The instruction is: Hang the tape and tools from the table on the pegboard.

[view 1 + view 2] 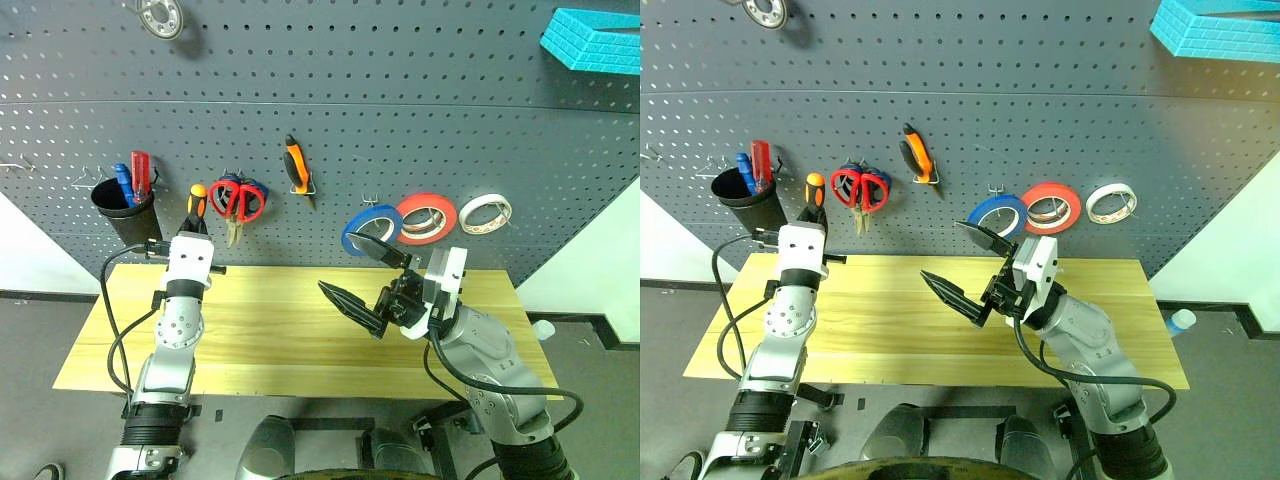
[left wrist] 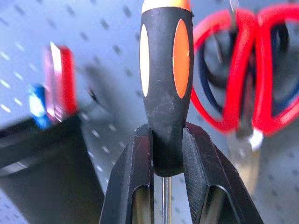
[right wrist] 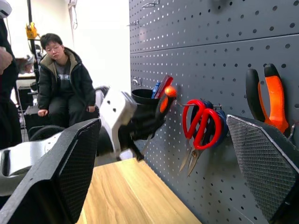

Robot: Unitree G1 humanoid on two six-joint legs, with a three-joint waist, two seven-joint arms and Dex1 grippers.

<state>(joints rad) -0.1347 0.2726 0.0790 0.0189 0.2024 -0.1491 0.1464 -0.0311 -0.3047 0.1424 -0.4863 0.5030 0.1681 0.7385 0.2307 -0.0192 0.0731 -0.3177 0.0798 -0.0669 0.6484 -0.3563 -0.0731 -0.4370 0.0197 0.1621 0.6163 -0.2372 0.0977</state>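
Note:
The dark grey pegboard (image 1: 420,110) stands behind the light wooden table (image 1: 270,330). On its hooks hang the red-handled scissors (image 1: 238,200), the orange-handled pliers (image 1: 297,165) and the blue tape (image 1: 362,222). My left gripper (image 1: 196,228) is raised close to the board between the black cup and the scissors. It is shut on the orange-and-black screwdriver (image 2: 166,70), whose handle points up and whose thin shaft (image 2: 166,200) runs down between the fingers. My right gripper (image 1: 340,263) hovers open above the table's middle, just in front of the blue tape, holding nothing.
A black cup (image 1: 125,215) on the board holds a red and a blue screwdriver. A red roll (image 1: 427,218) and a whitish roll (image 1: 486,213) hang right of the blue tape. A turquoise object (image 1: 595,40) sits top right. A seated person (image 3: 63,86) is off to the side.

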